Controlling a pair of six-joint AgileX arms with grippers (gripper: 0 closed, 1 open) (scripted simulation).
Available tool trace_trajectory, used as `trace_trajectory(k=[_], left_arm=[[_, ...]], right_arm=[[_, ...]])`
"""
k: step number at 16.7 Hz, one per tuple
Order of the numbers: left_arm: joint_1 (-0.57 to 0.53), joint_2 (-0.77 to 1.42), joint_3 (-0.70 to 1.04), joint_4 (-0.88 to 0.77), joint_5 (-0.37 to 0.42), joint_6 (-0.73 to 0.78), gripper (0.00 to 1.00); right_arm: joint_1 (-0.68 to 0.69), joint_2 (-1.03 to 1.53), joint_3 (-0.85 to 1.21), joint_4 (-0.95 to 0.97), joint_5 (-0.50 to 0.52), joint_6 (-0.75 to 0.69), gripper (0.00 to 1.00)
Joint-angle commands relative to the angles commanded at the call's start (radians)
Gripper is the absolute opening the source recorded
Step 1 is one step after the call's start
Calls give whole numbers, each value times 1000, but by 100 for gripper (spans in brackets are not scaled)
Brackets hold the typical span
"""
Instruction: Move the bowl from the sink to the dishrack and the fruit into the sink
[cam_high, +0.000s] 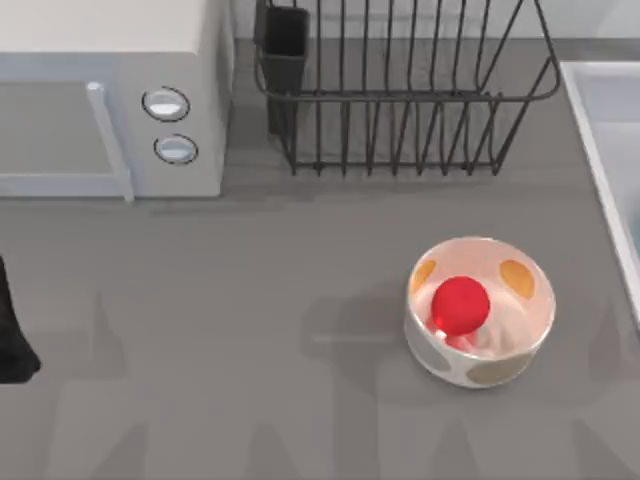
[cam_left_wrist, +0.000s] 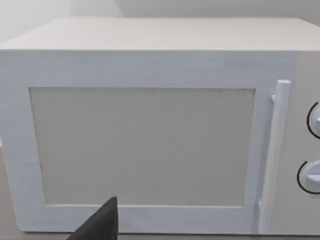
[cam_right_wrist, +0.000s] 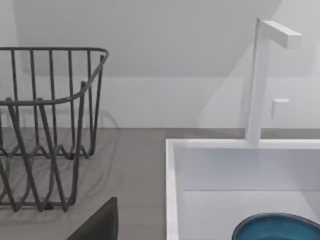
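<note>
The right hand (cam_right_wrist: 102, 225) shows as one dark finger at the near edge of its wrist view; whether it is released or clenched cannot be told, and it grasps nothing visible. Just beyond it and to one side lies the sink (cam_right_wrist: 171, 190), pale and straight-rimmed, with the bowl (cam_right_wrist: 277, 227), teal-blue, resting inside near the closest wall; a white tap (cam_right_wrist: 260, 80) rises from the far rim. Beyond the hand on the other side stands the dishrack (cam_right_wrist: 50, 130), black wire, nothing seen in it. The left hand (cam_left_wrist: 100, 225) likewise shows one dark finger, state not determinable, parked facing the white microwave (cam_left_wrist: 145, 145) just ahead. Farther off, in the top view, the fruit (cam_high: 460, 303) sits in a spotted white bowl (cam_high: 480, 310) on the grey surface (cam_high: 250, 340), in front of the rack and left of the sink rim. Status, judged: neither transfer begun; bowl to the rack and fruit to the sink both remain.
</note>
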Motion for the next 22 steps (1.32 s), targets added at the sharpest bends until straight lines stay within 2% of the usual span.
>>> trace_trajectory(k=[5, 10, 15, 22], left_arm=[[0, 0, 0, 0, 0, 0, 100], [0, 0, 0, 0, 0, 0, 100], [0, 0, 0, 0, 0, 0, 100], [0, 0, 0, 0, 0, 0, 100]], right_arm=[[4, 53, 58, -16, -15, -13, 100], [4, 334, 335, -129, -55, -72, 100], [-23, 814, 740, -374, -64, -165, 100], [-130, 1649, 1387, -845, -17, -303, 100]])
